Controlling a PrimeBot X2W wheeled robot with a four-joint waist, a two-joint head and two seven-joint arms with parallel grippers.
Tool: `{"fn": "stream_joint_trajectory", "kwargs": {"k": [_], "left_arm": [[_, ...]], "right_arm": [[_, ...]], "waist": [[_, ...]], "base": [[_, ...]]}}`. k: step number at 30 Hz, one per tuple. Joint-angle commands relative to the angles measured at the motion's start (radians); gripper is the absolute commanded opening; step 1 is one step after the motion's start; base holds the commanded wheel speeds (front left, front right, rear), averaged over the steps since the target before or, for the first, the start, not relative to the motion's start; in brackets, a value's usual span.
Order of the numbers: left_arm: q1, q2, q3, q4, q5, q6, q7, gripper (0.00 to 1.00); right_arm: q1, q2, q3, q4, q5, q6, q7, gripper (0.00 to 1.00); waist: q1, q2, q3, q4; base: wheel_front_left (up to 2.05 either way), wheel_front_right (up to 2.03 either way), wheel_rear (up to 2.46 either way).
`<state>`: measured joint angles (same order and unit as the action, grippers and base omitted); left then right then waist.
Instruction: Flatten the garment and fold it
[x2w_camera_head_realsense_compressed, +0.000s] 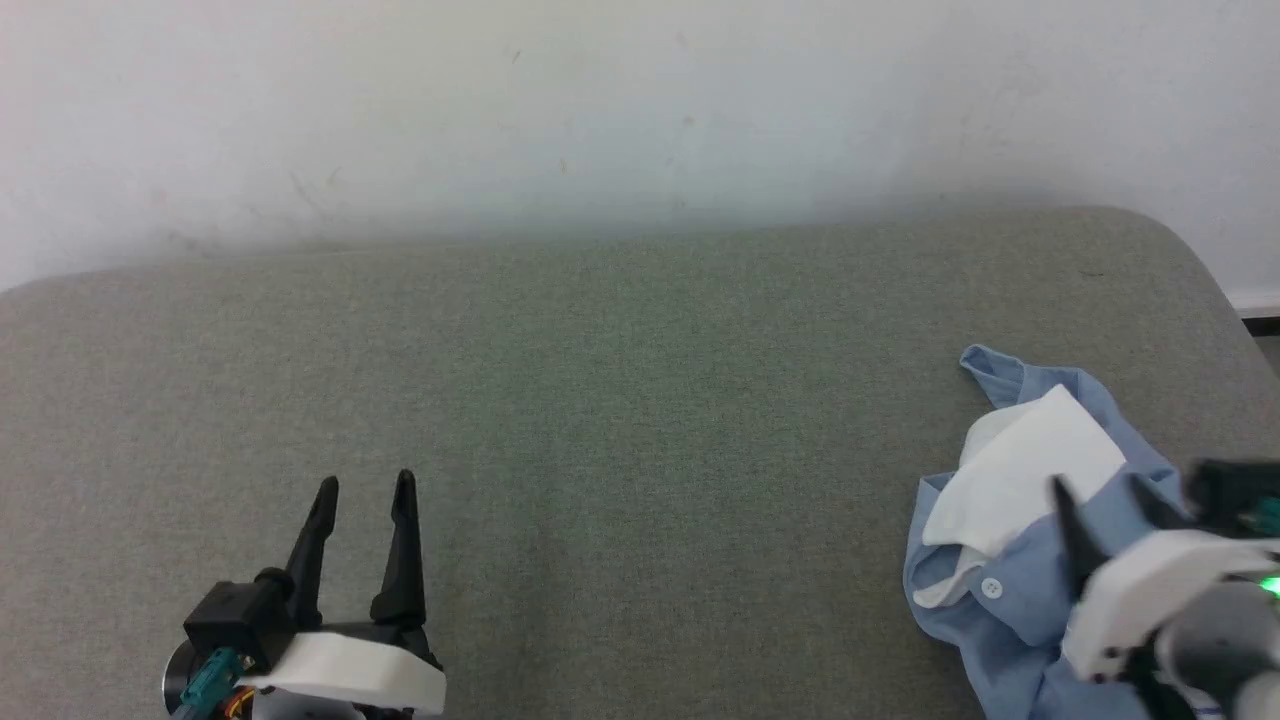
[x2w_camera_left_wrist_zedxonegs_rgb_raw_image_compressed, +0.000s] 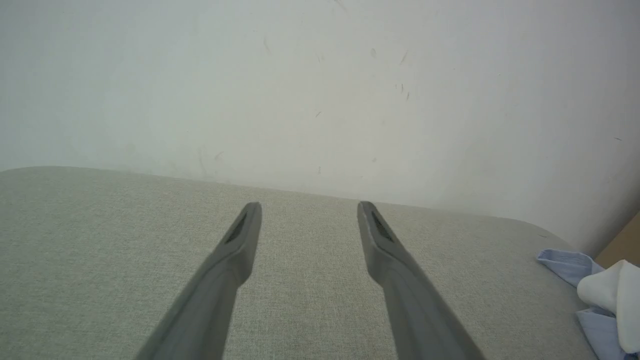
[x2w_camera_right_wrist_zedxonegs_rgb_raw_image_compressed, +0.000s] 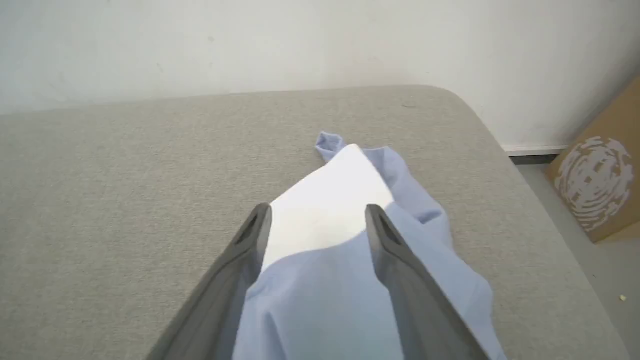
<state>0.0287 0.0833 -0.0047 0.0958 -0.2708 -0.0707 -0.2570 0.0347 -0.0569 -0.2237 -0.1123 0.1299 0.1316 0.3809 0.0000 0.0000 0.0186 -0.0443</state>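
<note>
Left gripper (x2w_camera_head_realsense_compressed: 366, 482): one, at 7 o'clock in the head view. Its two dark fingers are spread apart with nothing between them, over bare grey fabric.
Cushion (x2w_camera_head_realsense_compressed: 640, 400): one wide grey woven pad with a rounded corner at 2 o'clock.
Wall (x2w_camera_head_realsense_compressed: 640, 100): one, pale and lightly scuffed, behind the cushion at 12 o'clock.
Shirt (x2w_camera_head_realsense_compressed: 1010, 605): one, light blue, crumpled in a heap at 4 o'clock near the cushion's right edge. One blue tip points toward 12 o'clock.
Collar (x2w_camera_head_realsense_compressed: 1030, 460): one white fold lying on top of the heap.
Button (x2w_camera_head_realsense_compressed: 991, 588): one, white, at the collar's 6 o'clock.
Right gripper (x2w_camera_head_realsense_compressed: 1097, 485): one, at 4 o'clock over the shirt. Its two fingers are spread wide, with white and blue cloth seen between them, unpinched.
Box (x2w_camera_right_wrist_zedxonegs_rgb_raw_image_compressed: 595, 190): one, brown cardboard with a white swirl print, at 3 o'clock in the right wrist view, apart from the cushion.
</note>
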Motion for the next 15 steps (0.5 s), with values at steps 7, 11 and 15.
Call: {"fn": "stream_joint_trajectory", "kwargs": {"k": [7, 11, 15], "left_arm": [[-0.025, -0.011, -0.004, 0.000, 0.010, -0.010, -0.005, 1.00], [-0.036, -0.015, -0.009, 0.002, 0.010, -0.013, -0.005, 1.00], [-0.047, -0.020, -0.013, 0.009, 0.008, -0.015, -0.005, 1.00]], "right_arm": [[-0.069, -0.116, 0.248, 0.089, 0.065, -0.001, 0.261, 1.00], [-0.102, -0.142, 0.243, 0.240, 0.084, -0.001, 0.322, 1.00], [-0.118, -0.153, 0.247, 0.378, 0.096, -0.001, 0.350, 1.00]], "waist": [[0.0000, 0.0000, 0.022, 0.017], [0.0000, 0.0000, 0.038, 0.030], [0.0000, 0.0000, 0.048, 0.042]], "base": [[0.00, 0.00, 0.00], [0.00, 0.00, 0.00], [0.00, 0.00, 0.00]]}}
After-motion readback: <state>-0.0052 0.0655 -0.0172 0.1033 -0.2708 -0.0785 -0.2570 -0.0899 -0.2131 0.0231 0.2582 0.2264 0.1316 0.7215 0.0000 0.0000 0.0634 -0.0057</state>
